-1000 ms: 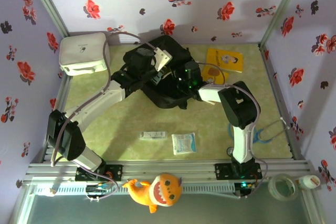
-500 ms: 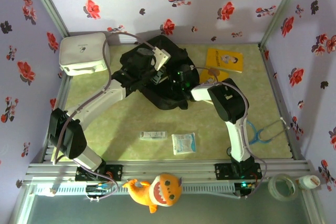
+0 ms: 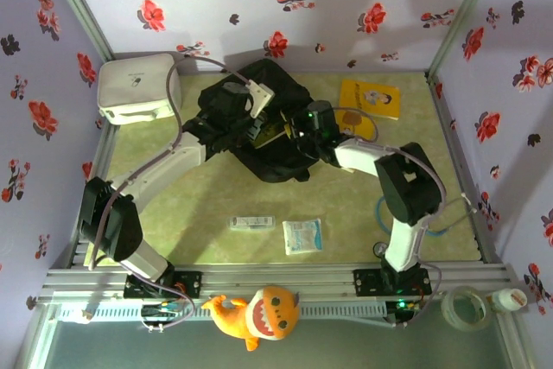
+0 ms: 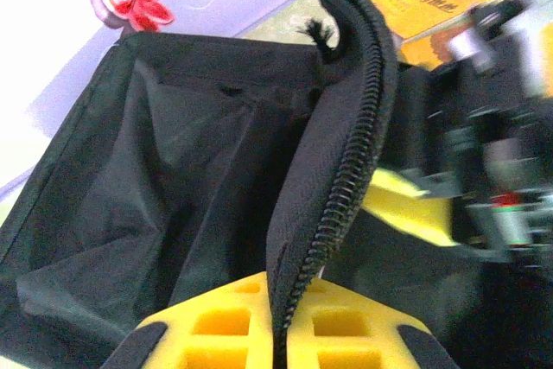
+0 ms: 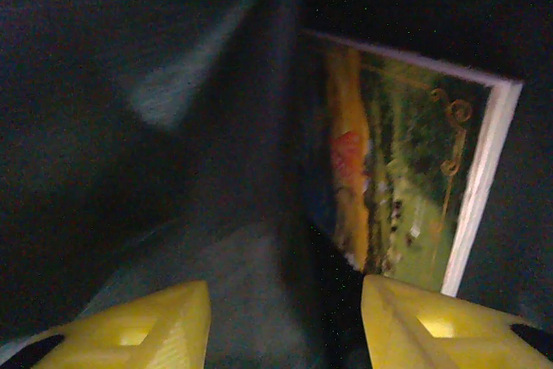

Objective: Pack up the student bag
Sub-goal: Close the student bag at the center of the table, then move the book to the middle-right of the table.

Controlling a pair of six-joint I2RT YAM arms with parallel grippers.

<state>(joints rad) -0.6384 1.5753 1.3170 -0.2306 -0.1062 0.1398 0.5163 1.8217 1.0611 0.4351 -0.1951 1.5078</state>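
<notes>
The large black soft fabric backpack (image 3: 281,84) lies on the green bench (image 3: 216,200) toward 12 o'clock from its middle, mouth gaping. A white rounded-corner box (image 3: 136,85) sits off at its 10 o'clock and a flat yellow picture book (image 3: 370,98) at its 2 o'clock.

The left jaws are closed tight on the bag's toothed zipper edge (image 4: 346,153), which runs up between them and holds the flap raised. The right jaws stand partly apart inside the dark interior with nothing between them. A thin picture book with a white border (image 5: 406,170) lies against the lining just ahead, at about 1 o'clock from them, and is not gripped.

The bag looks limp and light. Its walls fold and sag in creases, so it will probably collapse wherever it is not held and slide on the smooth bench if pushed. The cloth panels give little to bite on. The stitched zipper rim is the thickest and firmest line, and its teeth should resist slipping, so it is likely the best place to grip, as the left jaws do. A hold near the middle of the opening should keep the mouth widest. Lifting gently upward, not toward the arm's base, should stop the whole bag from dragging along.
</notes>
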